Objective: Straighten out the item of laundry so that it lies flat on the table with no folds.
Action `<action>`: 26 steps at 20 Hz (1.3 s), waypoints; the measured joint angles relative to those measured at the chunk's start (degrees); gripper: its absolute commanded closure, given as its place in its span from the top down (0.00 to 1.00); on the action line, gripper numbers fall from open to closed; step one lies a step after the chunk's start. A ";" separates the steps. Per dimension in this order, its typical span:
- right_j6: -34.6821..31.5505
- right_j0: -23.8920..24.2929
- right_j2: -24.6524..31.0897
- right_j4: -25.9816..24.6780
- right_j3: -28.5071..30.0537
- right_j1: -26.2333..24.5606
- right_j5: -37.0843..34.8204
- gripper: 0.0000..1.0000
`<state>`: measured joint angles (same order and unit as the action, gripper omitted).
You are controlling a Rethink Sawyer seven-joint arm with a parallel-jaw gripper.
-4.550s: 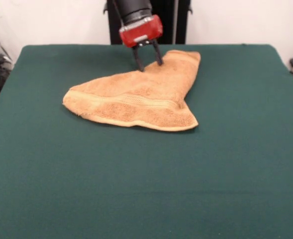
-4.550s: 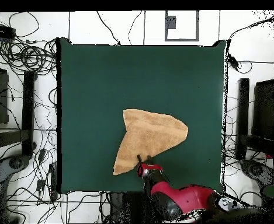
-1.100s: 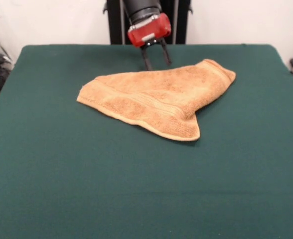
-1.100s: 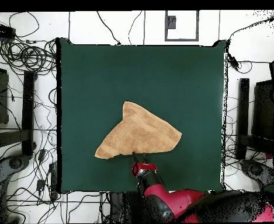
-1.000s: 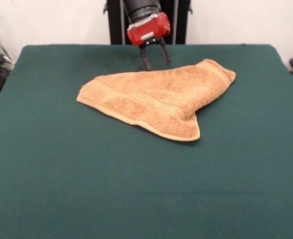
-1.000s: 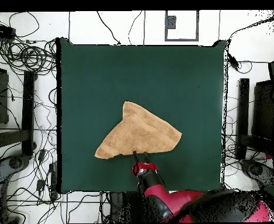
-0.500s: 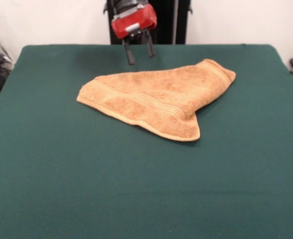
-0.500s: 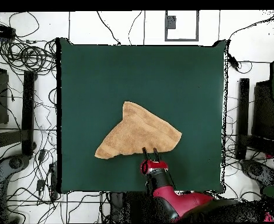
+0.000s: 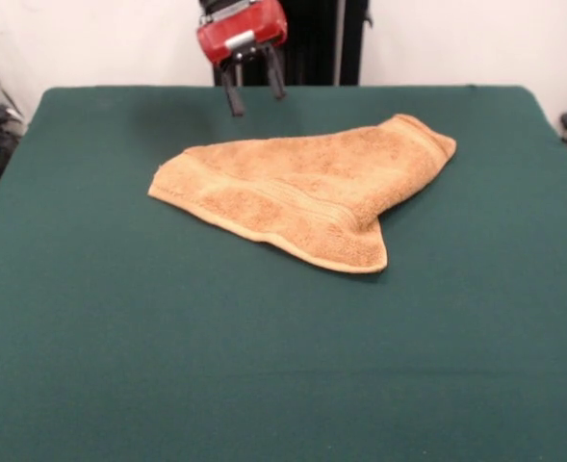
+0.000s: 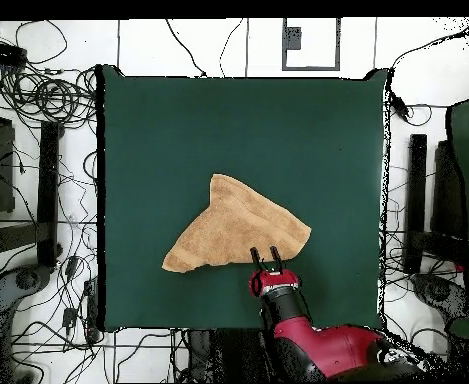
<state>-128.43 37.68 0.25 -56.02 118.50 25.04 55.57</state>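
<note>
Saw red and black hand [image 9: 249, 93] at far left of folded orange-tan terry towel [image 9: 302, 192], fingers spread, holding nothing, raised clear. Towel lay doubled mid dark green felt counter [image 9: 119, 318]. My worry: pinching both layers would drag the fold along, not open it.

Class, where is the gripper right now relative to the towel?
In the front view the gripper hangs open above the table's far side, just beyond the towel's far edge, not touching it.
</note>
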 measured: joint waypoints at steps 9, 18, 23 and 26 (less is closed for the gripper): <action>-4.26 7.85 6.32 -8.74 -1.66 1.29 -9.63 1.00; -7.30 17.78 13.87 -14.97 -0.26 6.73 -40.03 1.00; -6.24 19.60 7.75 -16.20 -0.30 6.05 -37.08 1.00; -2.16 23.60 4.00 -17.91 0.00 7.69 -25.79 1.00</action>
<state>-130.60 61.28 4.25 -73.93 118.50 32.73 29.78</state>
